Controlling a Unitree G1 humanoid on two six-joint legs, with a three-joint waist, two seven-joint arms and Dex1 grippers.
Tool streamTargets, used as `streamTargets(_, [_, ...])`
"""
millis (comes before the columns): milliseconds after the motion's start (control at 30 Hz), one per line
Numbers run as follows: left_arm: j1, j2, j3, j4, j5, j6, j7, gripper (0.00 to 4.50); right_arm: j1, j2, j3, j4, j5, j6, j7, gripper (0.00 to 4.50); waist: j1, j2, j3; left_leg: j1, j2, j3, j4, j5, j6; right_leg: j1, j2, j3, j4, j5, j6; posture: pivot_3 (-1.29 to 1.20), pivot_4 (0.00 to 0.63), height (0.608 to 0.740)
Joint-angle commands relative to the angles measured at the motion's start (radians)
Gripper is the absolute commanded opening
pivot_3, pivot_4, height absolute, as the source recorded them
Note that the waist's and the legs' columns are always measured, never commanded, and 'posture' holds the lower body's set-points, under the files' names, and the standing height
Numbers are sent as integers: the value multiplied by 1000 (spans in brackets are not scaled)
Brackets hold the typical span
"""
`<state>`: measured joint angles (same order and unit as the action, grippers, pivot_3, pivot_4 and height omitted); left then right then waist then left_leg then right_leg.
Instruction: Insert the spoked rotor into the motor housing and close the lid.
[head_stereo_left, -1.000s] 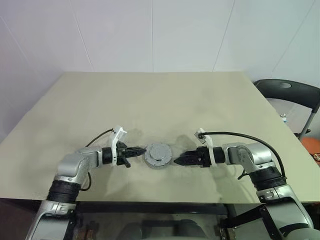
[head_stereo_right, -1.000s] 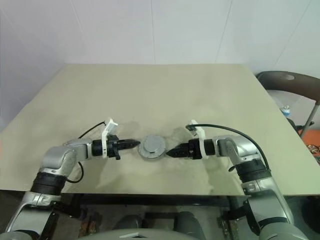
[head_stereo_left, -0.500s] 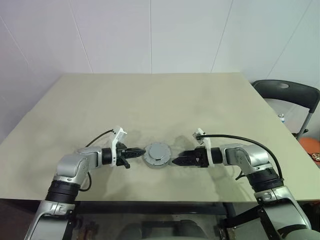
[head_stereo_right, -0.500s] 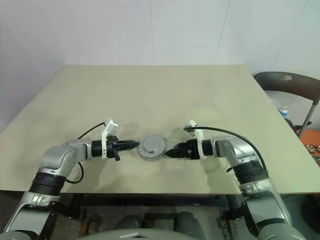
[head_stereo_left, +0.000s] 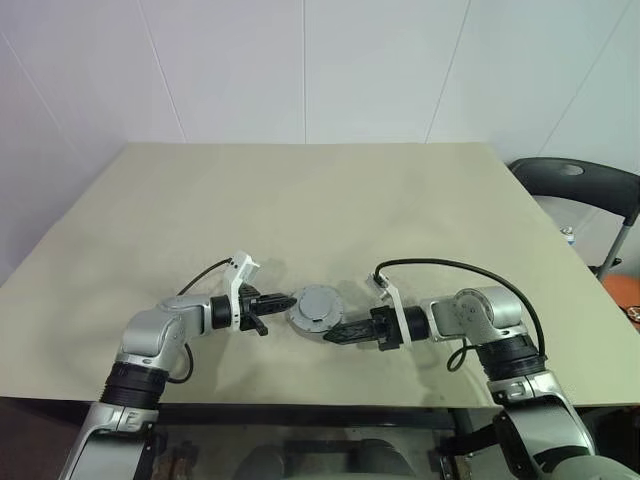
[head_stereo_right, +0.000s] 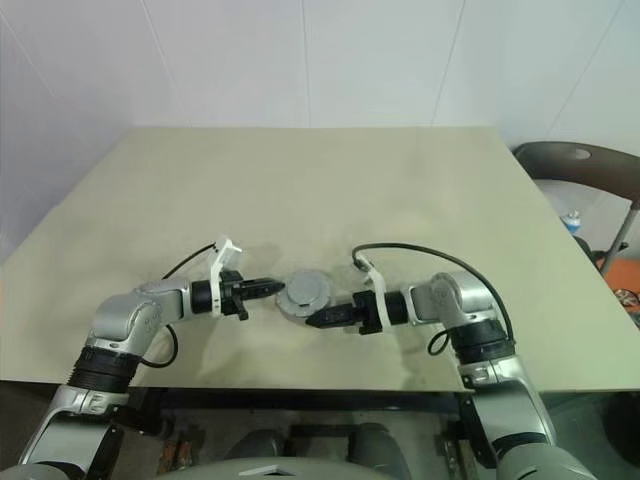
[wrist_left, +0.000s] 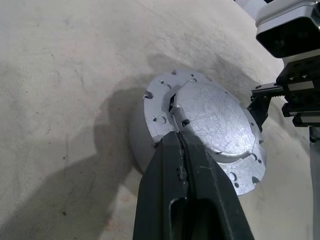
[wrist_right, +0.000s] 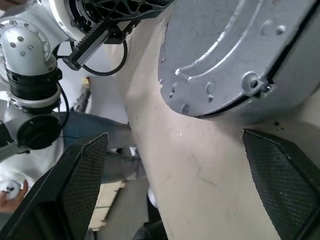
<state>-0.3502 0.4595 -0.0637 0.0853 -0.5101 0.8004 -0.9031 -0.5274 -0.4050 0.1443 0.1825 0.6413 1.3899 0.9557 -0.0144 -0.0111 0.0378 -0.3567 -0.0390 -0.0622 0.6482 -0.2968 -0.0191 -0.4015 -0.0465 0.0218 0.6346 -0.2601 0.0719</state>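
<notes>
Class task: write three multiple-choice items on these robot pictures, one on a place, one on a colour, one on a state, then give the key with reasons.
1. Where does the lid sit on the table?
A. between the two claws
B. at the far edge
C. beside the chair

2. What colour is the lid's top face?
A. copper
B. grey
C. green

3. How do the two claws stand?
A. both open
B. left open, right shut
C. left shut, right open

Key:
1 A: in the head views the left claw points at it from one side and the right claw from the other.
2 B: the left wrist view shows a scratched grey metal disc.
3 C: the left fingers lie pressed together, while the right fingers stand wide apart.
</notes>
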Motion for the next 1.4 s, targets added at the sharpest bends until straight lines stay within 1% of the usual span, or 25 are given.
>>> streamTargets(33, [11,-3,4,-16,6,1,19,0,-4,1,42,17,-55,-89,-34,4460,-2,0,0,1,0,0,0,0,0,1,0,0,0,0,0,0,0,740])
streamTargets(200, [17,-1,9,-17,5,-2,36,0,23,9,33,21,-67,-137,-69,4460,-4,0,0,7,1,0,2,0,0,7,2,0,0,0,-1,0,0,740])
streamTargets(300, [13,1,10,-6,5,-6,35,0,37,25,23,21,-69,-154,-96,4460,-4,0,0,17,1,0,2,0,0,16,2,0,0,-1,-1,0,0,740])
streamTargets(400, [1,2,10,15,10,-15,33,0,46,55,5,32,-77,-174,-137,4460,-7,0,0,19,1,0,2,0,0,18,3,0,0,-4,1,0,0,740])
streamTargets(533, [-22,-4,5,55,25,-38,30,0,42,97,-26,62,-87,-197,-192,4460,-8,-1,-1,21,1,-1,2,0,0,17,3,0,0,0,1,0,0,740])
streamTargets(667, [-36,-15,0,67,34,-46,35,0,42,115,-45,74,-93,-212,-224,4460,-7,-1,-1,23,1,-1,3,0,0,15,3,0,0,4,1,0,0,740])
streamTargets(1100, [-40,-25,12,77,48,-53,38,0,61,138,-56,141,-127,-315,-302,4460,-6,-2,-1,24,1,-1,3,0,0,14,3,0,-1,4,2,0,0,740])
streamTargets(1233, [-38,-28,10,73,48,-50,40,0,67,178,-111,150,-87,-288,-337,4460,-6,-2,-1,24,1,-1,3,0,0,14,3,0,-2,4,2,0,0,740])
streamTargets(1400, [-39,-27,6,69,50,-46,38,0,89,214,-171,186,-110,-319,-416,4460,-6,-2,-1,24,1,-1,3,0,0,14,2,0,-2,4,2,0,0,740])
